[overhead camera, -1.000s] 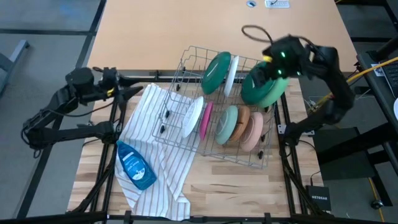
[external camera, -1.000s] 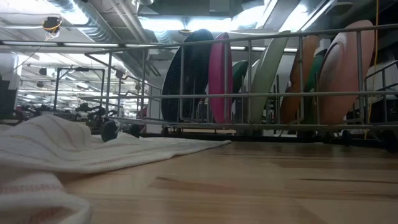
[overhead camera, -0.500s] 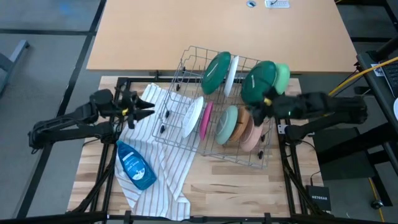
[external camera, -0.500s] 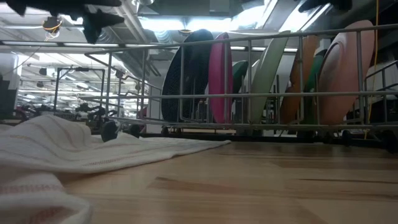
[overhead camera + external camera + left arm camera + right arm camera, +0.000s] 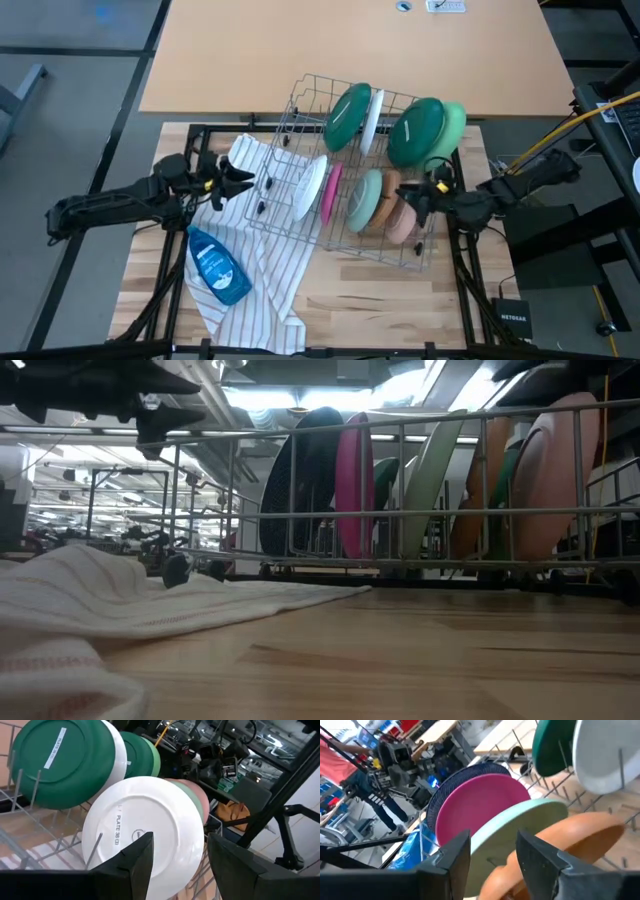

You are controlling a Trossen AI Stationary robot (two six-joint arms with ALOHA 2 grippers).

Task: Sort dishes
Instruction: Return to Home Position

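Several dishes stand on edge in the grey wire rack (image 5: 298, 108). The far row holds a dark green plate (image 5: 350, 115), a white plate (image 5: 374, 120), a dark green bowl (image 5: 415, 130) and a light green one (image 5: 453, 124). The near row holds a white plate (image 5: 310, 187), then magenta (image 5: 330, 195), sage (image 5: 365, 198), tan (image 5: 388, 198) and peach (image 5: 405, 222) dishes. My left gripper (image 5: 240, 180) hangs open left of the rack, facing the white plate (image 5: 145, 825). My right gripper (image 5: 418, 195) is open at the rack's right side, facing the sage (image 5: 520, 827) and tan (image 5: 570, 845) dishes.
A striped towel (image 5: 255, 255) lies under the rack's left end, with a blue soap bottle (image 5: 218, 265) lying on it. A tan bench (image 5: 350, 40) stands beyond the far edge. Bare wood shows near the front edge (image 5: 380, 310). A person in red (image 5: 337, 762) stands beyond the table.
Both arms have come down. My left gripper has sunk and drifted toward the rack's left end. My right gripper has swung from above the dark green bowl toward the near edge and dropped beside the peach and tan dishes, turning as it went. The dishes stayed put.
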